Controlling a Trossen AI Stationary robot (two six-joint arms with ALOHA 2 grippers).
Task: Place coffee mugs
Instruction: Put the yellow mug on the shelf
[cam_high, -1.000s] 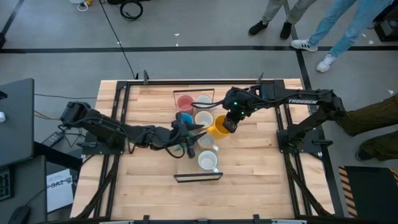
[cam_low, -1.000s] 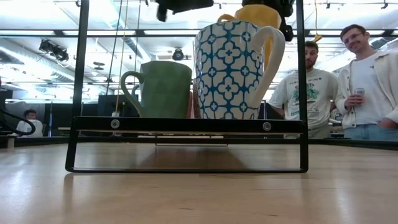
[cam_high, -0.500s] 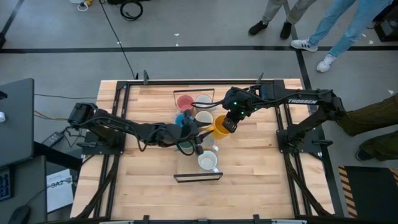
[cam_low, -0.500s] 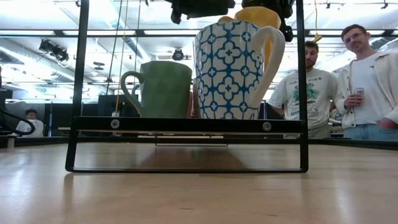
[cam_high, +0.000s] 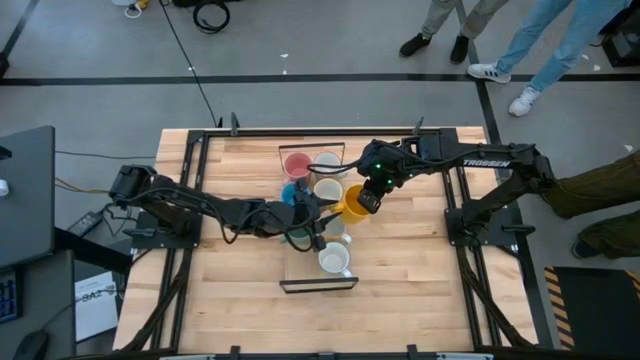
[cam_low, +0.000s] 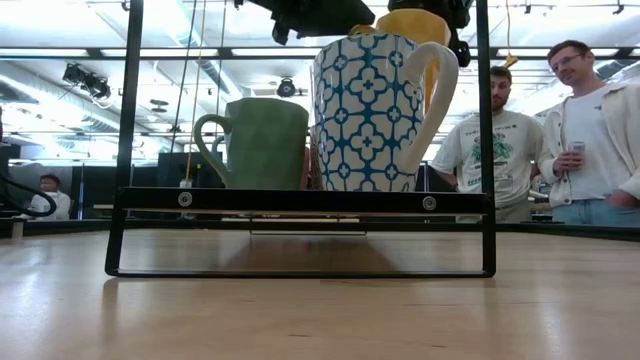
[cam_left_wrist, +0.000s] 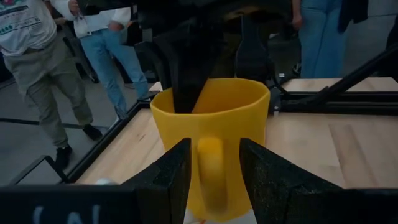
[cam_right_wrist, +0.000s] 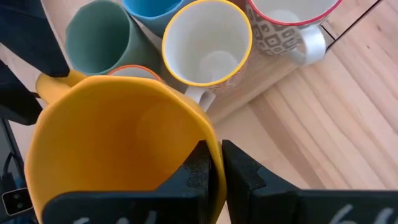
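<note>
The right pincer (cam_high: 362, 199) is clenched on the rim of the yellow mug (cam_high: 351, 204), one finger inside the cup and one outside, as the right wrist view shows (cam_right_wrist: 214, 163). It holds this mug in the air just beside the rack (cam_high: 318, 284), on the rack's right side; in the low view the yellow mug (cam_low: 418, 22) hangs above the patterned mug (cam_low: 372, 112).

The left pincer (cam_high: 322, 212) reaches in from the rack's left side to the same yellow mug. Its two fingers (cam_left_wrist: 171, 174) stand apart on either side of the mug's handle (cam_left_wrist: 210, 168), which sits in the gap between them. Whether the fingers touch the handle I cannot tell.

The other mugs stand grouped in the rack on the worktop (cam_high: 240, 290). The pink mug (cam_high: 297, 165) and a white mug (cam_high: 326, 162) are at the rack's far end, the blue mug (cam_high: 292, 192) and another white mug (cam_high: 327, 190) come in front of them, and the patterned mug (cam_high: 334, 260) sits at the near end. The green mug (cam_low: 262, 142) stands just beside the patterned one in the low view.

People (cam_low: 520, 140) stand in the room beyond the rack.
</note>
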